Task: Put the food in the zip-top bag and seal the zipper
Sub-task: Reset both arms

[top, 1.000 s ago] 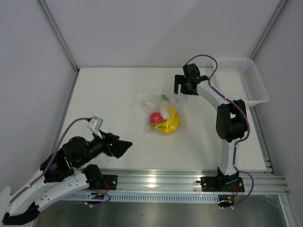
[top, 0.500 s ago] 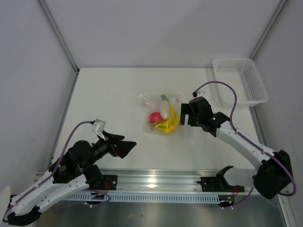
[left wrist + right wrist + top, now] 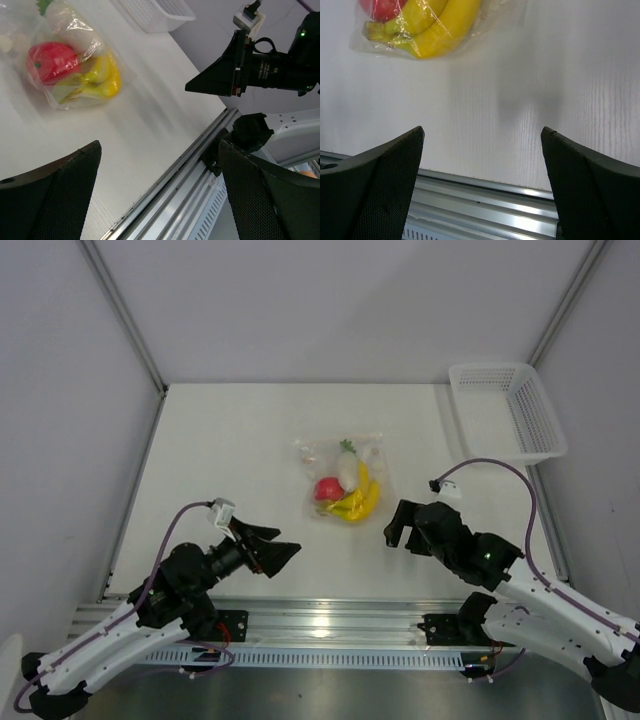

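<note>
The clear zip-top bag (image 3: 345, 478) lies flat mid-table with the food inside: yellow banana bunch (image 3: 361, 499), round red fruit (image 3: 327, 489), white radish with green leaves (image 3: 348, 468). The zipper is too faint to make out. My left gripper (image 3: 283, 554) is open and empty, near the front edge, left of and nearer than the bag. My right gripper (image 3: 397, 532) is open and empty, just right of and nearer than the bag. The left wrist view shows the bag (image 3: 30, 97), fruit (image 3: 49, 62) and banana (image 3: 97, 84) beyond my gripper (image 3: 159, 145). The right wrist view shows the banana (image 3: 442, 27) above my gripper (image 3: 482, 131).
A white mesh basket (image 3: 505, 410) stands at the far right corner; it also shows in the left wrist view (image 3: 155, 11). A metal rail (image 3: 330, 618) runs along the table's near edge. Grey walls close the table on three sides.
My right arm has swung from the far side near the basket back to the near edge, right of the bag. My left gripper has shifted slightly right. The bag has not moved.
</note>
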### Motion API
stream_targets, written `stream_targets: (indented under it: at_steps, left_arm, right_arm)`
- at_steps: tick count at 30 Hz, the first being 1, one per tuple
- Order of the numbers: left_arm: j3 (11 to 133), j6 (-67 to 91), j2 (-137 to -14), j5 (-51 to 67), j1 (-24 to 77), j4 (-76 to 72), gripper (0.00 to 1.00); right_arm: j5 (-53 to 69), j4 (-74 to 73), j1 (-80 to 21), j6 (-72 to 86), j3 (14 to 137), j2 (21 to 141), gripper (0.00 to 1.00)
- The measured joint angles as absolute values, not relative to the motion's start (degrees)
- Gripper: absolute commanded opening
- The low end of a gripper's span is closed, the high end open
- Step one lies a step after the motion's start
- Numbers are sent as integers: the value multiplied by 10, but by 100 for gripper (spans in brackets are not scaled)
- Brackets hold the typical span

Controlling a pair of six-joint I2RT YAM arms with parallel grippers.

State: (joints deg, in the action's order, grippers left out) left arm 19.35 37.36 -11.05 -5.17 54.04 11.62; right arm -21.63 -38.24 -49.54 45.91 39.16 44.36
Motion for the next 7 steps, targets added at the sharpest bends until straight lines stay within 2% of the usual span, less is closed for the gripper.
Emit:
stream_targets:
  at_steps: [7]
  left_arm:
    - [124,405,-70,23,519,18,100]
  right_arm:
    - [-230,-407,-526,506,375,405,100]
